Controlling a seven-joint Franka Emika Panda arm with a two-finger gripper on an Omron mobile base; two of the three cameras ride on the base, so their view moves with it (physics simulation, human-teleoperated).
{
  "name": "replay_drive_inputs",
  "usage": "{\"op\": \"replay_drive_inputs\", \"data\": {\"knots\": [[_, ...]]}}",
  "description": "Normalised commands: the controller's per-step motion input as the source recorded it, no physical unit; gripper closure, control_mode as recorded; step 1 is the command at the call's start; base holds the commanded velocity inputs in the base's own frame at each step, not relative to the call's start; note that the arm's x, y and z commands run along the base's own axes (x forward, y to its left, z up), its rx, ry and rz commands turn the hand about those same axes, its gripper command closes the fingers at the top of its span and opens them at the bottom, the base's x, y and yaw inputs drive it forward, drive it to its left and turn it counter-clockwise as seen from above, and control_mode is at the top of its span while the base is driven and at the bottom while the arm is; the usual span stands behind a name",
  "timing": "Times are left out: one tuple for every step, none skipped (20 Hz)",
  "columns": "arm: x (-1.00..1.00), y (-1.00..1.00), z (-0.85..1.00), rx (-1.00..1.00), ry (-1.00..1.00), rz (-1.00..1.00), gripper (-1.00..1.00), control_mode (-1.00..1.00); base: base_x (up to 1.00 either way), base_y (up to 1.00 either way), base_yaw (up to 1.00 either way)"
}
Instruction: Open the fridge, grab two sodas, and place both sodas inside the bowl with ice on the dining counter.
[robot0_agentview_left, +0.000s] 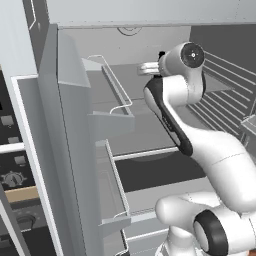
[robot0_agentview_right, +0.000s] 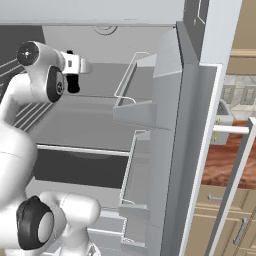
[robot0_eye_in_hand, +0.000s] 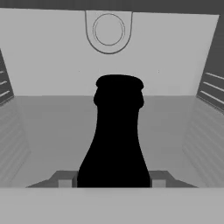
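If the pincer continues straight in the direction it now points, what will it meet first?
The pincer already has the dark bottle between its fingers, so the bottle would go with it. Beyond the bottle, the line seems to lead to the pale back wall of the fridge; how far off is unclear.

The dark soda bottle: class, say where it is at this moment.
The dark soda bottle stands upright between the gripper fingertips, inside the open fridge on its upper shelf. In the right base view it shows just past the hand, left of the door bins.

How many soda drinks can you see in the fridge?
1: a black soda bottle between the gripper fingers, over the upper fridge shelf. Another may be hidden.
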Motion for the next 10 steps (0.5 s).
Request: {"op": "replay_drive_inputs", "data": {"knots": [[-1.00, 0.00, 0.36, 0.04, 0.00, 0.00, 1.00, -1.00, 0.00, 0.00, 0.00], [-1.00, 0.00, 0.33, 0.05, 0.00, 0.00, 1.00, -1.00, 0.00, 0.00, 0.00], [-1.00, 0.00, 0.34, 0.05, 0.00, 0.00, 1.00, -1.00, 0.00, 0.00, 0.00], [-1.00, 0.00, 0.35, 0.04, 0.00, 0.00, 1.00, -1.00, 0.00, 0.00, 0.00], [-1.00, 0.00, 0.36, 0.04, 0.00, 0.00, 1.00, -1.00, 0.00, 0.00, 0.00], [-1.00, 0.00, 0.30, 0.04, 0.00, 0.00, 1.00, -1.00, 0.00, 0.00, 0.00], [-1.00, 0.00, 0.24, 0.03, 0.00, 0.00, 1.00, -1.00, 0.00, 0.00, 0.00], [-1.00, 0.00, 0.14, 0.02, 0.00, 0.00, 1.00, -1.00, 0.00, 0.00, 0.00], [-1.00, 0.00, 0.02, 0.02, 0.00, 0.00, 1.00, -1.00, 0.00, 0.00, 0.00], [-1.00, 0.05, 0.00, 0.00, 0.01, 0.00, 1.00, -1.00, 0.00, 0.00, 0.00]]}}
